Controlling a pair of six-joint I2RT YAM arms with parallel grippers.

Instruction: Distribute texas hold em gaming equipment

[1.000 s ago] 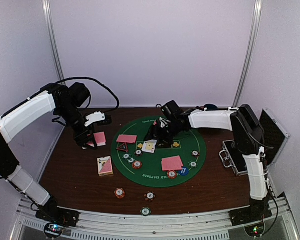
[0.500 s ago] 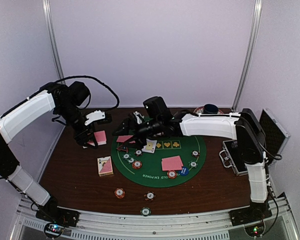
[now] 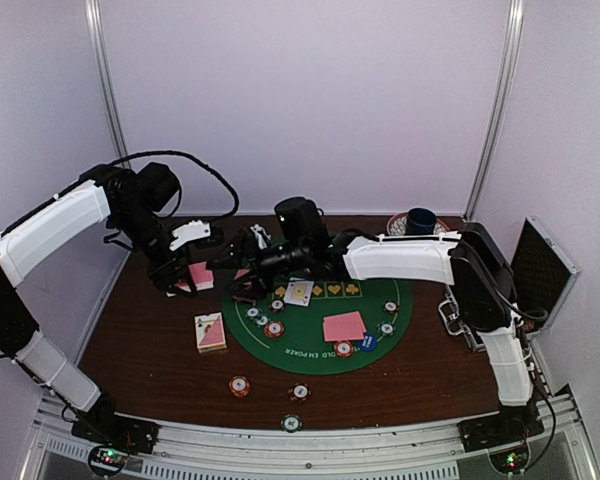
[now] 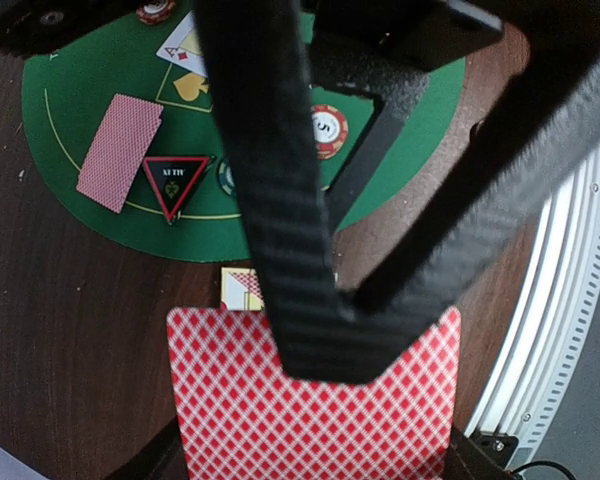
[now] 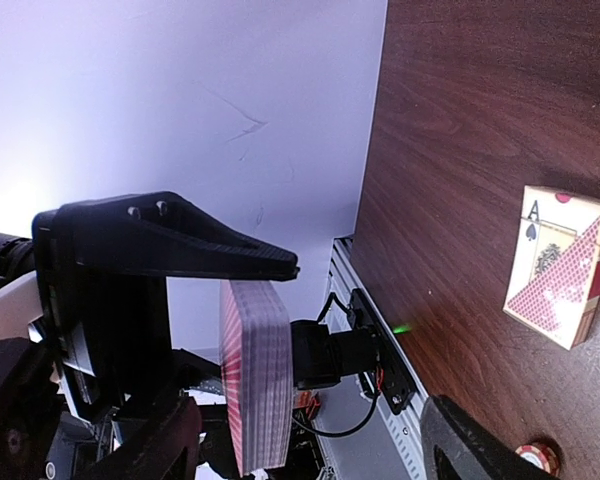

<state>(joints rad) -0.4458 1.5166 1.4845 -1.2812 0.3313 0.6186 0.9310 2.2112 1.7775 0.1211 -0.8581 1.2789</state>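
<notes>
My left gripper is shut on a deck of pink-backed cards, held over the table left of the green mat. The deck fills the bottom of the left wrist view. My right gripper reaches across to it and is open. In the right wrist view the deck stands edge-on between its spread fingers, nearer the left one. On the mat lie a red-black triangle marker, a pink card, a face-up card, chips and a blue disc.
A card box lies left of the mat and shows in the right wrist view. Loose chips sit near the front edge. A dark blue cup stands at the back right. An open metal-edged case sits at the right.
My right arm has swung left from over the mat's middle to the deck held by my left gripper. The left arm and deck have stayed put.
</notes>
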